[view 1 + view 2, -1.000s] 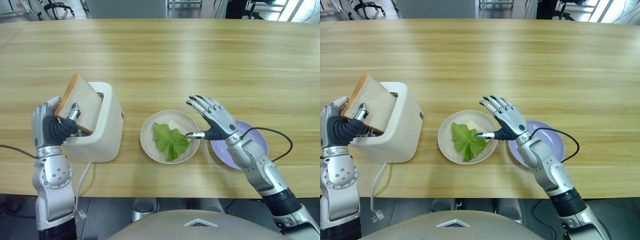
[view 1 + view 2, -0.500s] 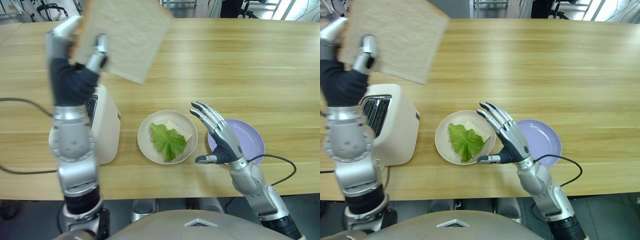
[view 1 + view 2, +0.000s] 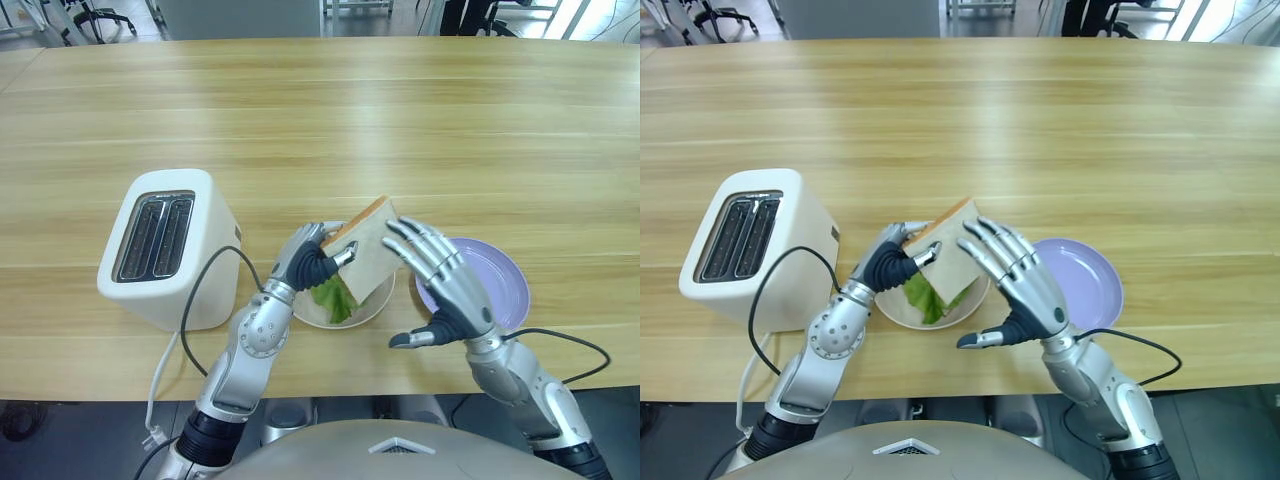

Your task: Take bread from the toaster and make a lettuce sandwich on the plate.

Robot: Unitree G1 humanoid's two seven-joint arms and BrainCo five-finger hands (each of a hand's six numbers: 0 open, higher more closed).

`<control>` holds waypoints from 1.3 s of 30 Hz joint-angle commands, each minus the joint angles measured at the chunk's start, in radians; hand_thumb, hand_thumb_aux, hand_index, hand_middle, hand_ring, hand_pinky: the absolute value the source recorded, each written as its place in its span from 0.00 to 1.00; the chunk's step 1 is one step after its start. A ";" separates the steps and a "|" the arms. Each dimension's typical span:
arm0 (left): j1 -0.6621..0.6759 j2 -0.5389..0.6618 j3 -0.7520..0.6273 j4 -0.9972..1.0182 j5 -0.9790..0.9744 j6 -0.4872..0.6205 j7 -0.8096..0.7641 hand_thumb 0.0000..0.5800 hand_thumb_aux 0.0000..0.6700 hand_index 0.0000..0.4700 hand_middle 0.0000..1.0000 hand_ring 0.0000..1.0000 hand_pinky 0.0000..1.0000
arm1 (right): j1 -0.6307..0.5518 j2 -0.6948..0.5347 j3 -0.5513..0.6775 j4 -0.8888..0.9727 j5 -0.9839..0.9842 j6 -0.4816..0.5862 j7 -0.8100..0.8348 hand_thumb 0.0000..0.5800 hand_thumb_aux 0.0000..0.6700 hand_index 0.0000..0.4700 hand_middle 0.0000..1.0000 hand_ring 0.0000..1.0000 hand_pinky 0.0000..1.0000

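bread slice [image 3: 368, 251] in left hand [image 3: 305, 262] above plate [image 3: 372, 310]

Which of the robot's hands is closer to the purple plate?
Right. The right hand hovers at the left edge of the purple plate; the left hand holds bread over the beige plate.

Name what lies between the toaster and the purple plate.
In the left eye view: a black cord, the beige plate with lettuce, the left hand holding a bread slice tilted over it, and the open right hand.
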State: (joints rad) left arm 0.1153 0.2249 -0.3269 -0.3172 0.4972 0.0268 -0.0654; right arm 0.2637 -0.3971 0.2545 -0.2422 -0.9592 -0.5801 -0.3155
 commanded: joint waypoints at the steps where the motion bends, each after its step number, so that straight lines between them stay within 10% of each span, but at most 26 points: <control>1: -0.010 0.009 0.022 0.124 0.006 -0.031 0.041 1.00 1.00 0.98 1.00 1.00 1.00 | -0.031 0.002 0.075 0.111 -0.071 0.051 0.047 0.00 0.00 0.00 0.00 0.00 0.00; 22: -0.077 0.046 -0.005 0.457 0.167 -0.055 0.207 1.00 0.99 0.97 0.96 0.96 0.96 | -0.222 -0.002 0.311 0.393 -0.148 0.287 0.286 0.00 0.00 0.00 0.00 0.00 0.00; 23: -0.076 0.049 0.010 0.423 0.199 -0.043 0.252 0.48 0.28 0.28 0.00 0.00 0.00 | -0.228 -0.004 0.315 0.402 -0.138 0.291 0.303 0.00 0.00 0.00 0.00 0.00 0.00; 24: -0.073 0.052 0.029 0.386 0.222 -0.040 0.295 0.00 0.00 0.00 0.00 0.00 0.00 | -0.232 -0.007 0.317 0.404 -0.129 0.296 0.315 0.00 0.00 0.00 0.00 0.00 0.00; 39: 0.071 0.014 0.310 -0.155 0.025 -0.310 0.474 0.00 0.00 0.00 0.00 0.00 0.00 | -0.271 0.052 0.193 0.323 0.235 0.276 0.322 0.00 0.00 0.00 0.00 0.00 0.00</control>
State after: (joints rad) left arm 0.1728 0.2494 -0.0125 -0.4561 0.5957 -0.2429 0.4423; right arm -0.0164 -0.3654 0.5046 0.0810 -0.8448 -0.3051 -0.0124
